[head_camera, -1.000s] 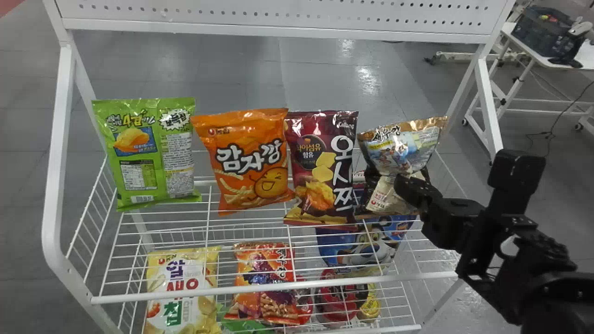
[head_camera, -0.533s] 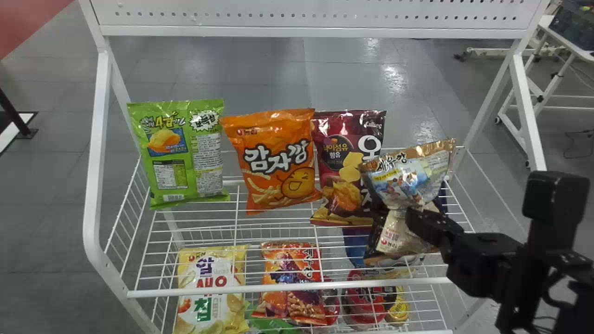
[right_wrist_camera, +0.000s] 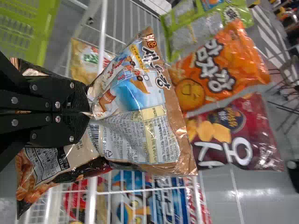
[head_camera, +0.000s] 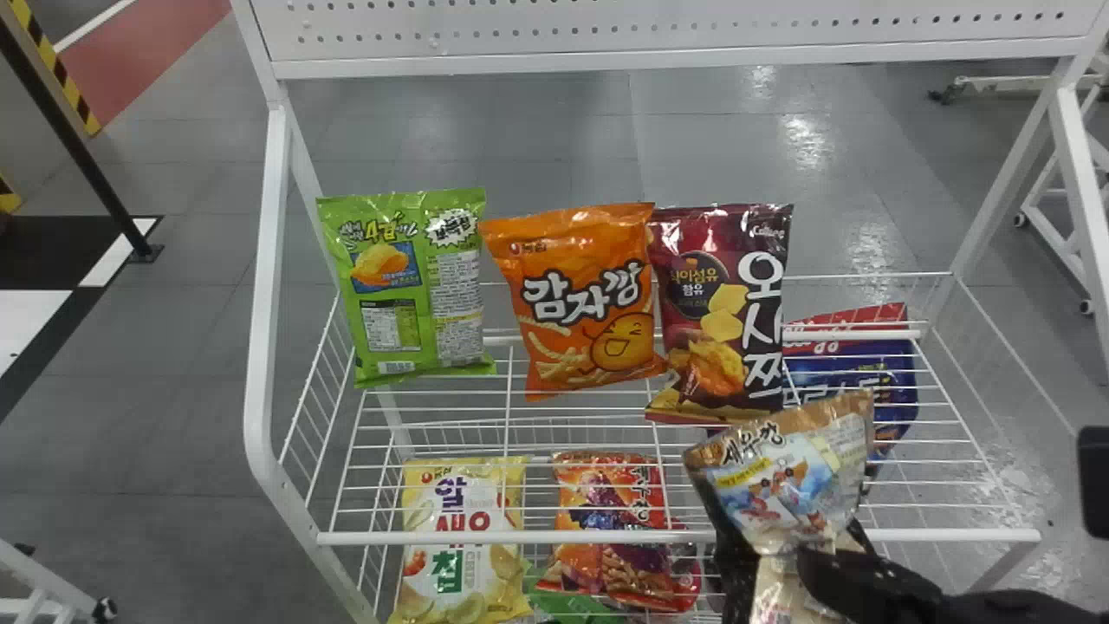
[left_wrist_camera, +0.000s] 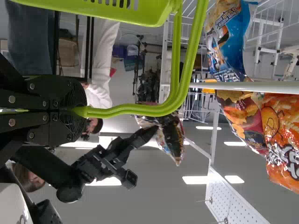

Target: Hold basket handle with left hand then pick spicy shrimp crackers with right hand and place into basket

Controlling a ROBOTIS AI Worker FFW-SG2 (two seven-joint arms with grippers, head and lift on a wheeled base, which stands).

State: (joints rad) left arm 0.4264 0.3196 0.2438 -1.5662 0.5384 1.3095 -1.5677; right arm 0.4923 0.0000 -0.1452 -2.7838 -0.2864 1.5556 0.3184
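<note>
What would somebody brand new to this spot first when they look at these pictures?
Probably the bright row above the white wire shelf: a green packet, an orange packet and a dark red packet. Next, the shiny shrimp crackers pinched in the right tool, toward the head view's lower right, and the lime-green basket handle in the left tool.

High head view, downward; wrist views close
</note>
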